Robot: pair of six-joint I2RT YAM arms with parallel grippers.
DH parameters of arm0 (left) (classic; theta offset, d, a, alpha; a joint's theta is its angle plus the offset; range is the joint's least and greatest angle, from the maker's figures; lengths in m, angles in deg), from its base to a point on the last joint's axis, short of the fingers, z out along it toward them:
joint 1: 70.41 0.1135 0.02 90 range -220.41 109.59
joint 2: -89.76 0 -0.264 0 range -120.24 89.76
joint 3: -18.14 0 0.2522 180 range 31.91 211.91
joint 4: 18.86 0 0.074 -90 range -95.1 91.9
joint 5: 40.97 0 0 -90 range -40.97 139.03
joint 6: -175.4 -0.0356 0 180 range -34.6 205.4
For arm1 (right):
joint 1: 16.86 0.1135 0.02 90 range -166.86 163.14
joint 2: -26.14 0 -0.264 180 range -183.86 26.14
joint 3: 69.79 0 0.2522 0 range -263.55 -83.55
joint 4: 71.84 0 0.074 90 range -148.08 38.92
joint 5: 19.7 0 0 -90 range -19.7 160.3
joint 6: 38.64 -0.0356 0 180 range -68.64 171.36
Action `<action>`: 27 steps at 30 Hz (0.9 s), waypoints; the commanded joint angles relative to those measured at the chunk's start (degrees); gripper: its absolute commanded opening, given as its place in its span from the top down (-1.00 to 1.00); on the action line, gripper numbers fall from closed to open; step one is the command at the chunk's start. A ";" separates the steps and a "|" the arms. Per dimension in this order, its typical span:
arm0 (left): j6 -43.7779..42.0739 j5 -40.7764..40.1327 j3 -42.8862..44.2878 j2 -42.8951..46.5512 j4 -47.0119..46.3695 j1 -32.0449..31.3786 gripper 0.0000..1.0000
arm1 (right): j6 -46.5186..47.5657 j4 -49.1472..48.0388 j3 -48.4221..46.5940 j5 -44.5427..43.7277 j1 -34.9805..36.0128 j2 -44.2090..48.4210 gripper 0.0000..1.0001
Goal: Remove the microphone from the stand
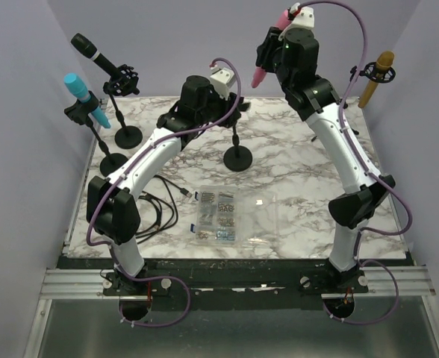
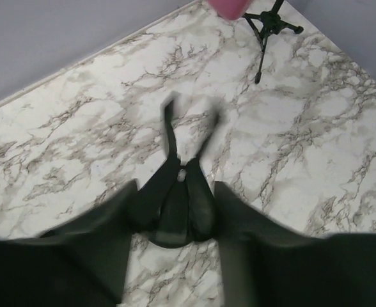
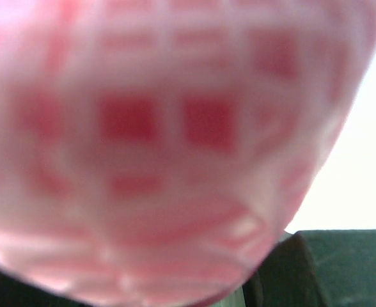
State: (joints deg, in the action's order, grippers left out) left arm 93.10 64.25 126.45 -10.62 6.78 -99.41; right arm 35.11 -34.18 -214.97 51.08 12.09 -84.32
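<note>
The pink microphone (image 1: 260, 71) is off its stand (image 1: 238, 156) and held high in the upper middle of the overhead frame. It slants from its head near the top edge down to its tail, well above the marble table (image 1: 301, 171). The right gripper (image 1: 277, 51) is clamped around the middle of its body. In the right wrist view, the blurred pink mesh head (image 3: 162, 141) fills almost the whole frame, with only a dark finger (image 3: 341, 268) showing at the lower right. The stand sits near the centre of the overhead frame, with a round black base and a thin pole. The left gripper (image 1: 227, 112) is at its top. In the left wrist view, that gripper (image 2: 175, 195) is opening around the black mount under the U-shaped clip (image 2: 188, 125), one finger on each side, and the clip's prongs hold nothing. A pink blur sits at the top edge of that view, beside a small tripod stand (image 2: 271, 22). In the upper left of the overhead frame, a black microphone (image 1: 92, 51) and a cyan microphone (image 1: 81, 89) sit in their own stands. A gold microphone (image 1: 376, 74) stands at the upper right. A clear plastic box (image 1: 227, 216) of small parts lies at lower centre, with a black cable (image 1: 160, 205) just to its left.
</note>
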 commanded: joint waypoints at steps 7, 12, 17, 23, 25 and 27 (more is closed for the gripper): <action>3.61 4.72 5.44 -0.14 4.19 -0.10 -0.97 | 0.79 4.59 33.59 -20.57 0.19 21.39 0.99; 5.43 5.99 8.88 0.08 8.42 -0.19 -0.97 | -6.17 6.09 53.37 -15.75 0.13 32.15 0.99; 12.23 5.45 3.82 7.21 10.23 -0.14 -0.97 | -11.59 10.12 63.46 -15.51 0.12 36.28 0.99; 16.55 7.99 -4.23 18.52 11.63 0.29 -0.97 | -23.76 11.44 73.18 -14.69 -2.15 39.43 0.99; 16.17 8.06 -5.46 21.42 12.53 0.67 -0.97 | -26.53 9.16 77.39 -8.08 -6.40 40.44 0.99; 14.93 7.60 -5.98 23.63 13.80 0.87 -0.97 | -28.34 6.81 81.36 3.21 -13.57 40.82 0.99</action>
State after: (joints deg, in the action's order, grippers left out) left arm 107.46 70.15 121.55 7.43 18.34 -99.12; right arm 15.63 -24.52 -139.36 40.10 7.87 -45.74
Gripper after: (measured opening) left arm 0.980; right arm 0.435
